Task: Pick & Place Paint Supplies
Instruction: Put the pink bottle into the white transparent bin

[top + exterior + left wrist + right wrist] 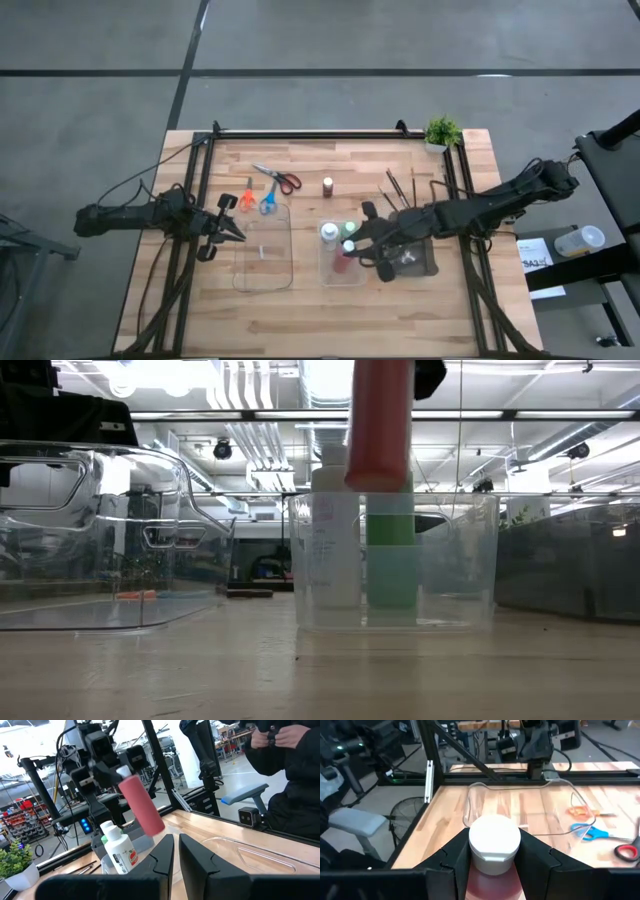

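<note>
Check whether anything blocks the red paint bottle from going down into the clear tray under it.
Nothing visible blocks it. The right gripper holds the red paint bottle above the small clear tray. The white bottle and green bottle already stand inside, so it must drop into the free space beside them.

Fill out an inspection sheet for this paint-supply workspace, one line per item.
Surface: pale wooden plank table inside a black metal frame.
Job's things: red paint bottle with white cap held above the small clear plastic bin; white bottle and green bottle stand inside the bin; brownish bottle, three scissors and thin dark paintbrushes lie on the table.
Clutter: small green potted plant; large clear tray, dark grey tray.
Grippers: right gripper shut on the red bottle; left gripper beside the large tray, holding nothing.
Cables: black cable trails off the left arm.
Surroundings: seated person in dark clothing beyond the table.
</note>
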Tool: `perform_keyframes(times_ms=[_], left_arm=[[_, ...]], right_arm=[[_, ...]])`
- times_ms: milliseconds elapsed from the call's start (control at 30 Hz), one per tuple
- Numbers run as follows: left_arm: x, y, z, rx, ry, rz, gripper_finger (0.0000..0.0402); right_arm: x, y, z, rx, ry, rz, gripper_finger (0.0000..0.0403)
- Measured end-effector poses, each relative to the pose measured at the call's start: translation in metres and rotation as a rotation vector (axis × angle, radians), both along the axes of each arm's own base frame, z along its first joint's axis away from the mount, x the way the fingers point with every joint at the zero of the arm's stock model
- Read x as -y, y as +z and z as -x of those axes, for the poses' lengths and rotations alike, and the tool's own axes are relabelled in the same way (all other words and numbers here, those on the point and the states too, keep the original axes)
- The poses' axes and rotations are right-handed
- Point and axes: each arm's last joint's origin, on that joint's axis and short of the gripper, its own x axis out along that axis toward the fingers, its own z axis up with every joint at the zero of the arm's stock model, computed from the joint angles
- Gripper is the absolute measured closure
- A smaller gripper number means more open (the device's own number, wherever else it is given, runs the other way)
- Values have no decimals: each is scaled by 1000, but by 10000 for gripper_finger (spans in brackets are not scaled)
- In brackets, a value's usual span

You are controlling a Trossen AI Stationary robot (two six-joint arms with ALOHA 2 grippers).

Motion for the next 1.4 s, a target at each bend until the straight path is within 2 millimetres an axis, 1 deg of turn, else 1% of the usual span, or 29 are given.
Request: perform_keyframes(times_ms=[367,667,833,1100,1300,1400], left_arm=[[0,0,0,0,0,0,366],[0,0,0,0,0,0,366],[0,0,0,0,0,0,366],[0,0,0,-1,0,0,366],[0,0,0,-2,0,0,366],[0,-1,0,-7,0,0,366]], right_arm=[[-7,-29,-26,-5,-9,0,278],[-9,-52,-39,-52,-27,-11,278],[-8,-59,-43,-66,-34,-6,278],[-8,-61,-44,-74,-30,4,278],[-9,-69,-49,-92,-29,20,278],[-10,-70,-50,-95,-25,25,278]])
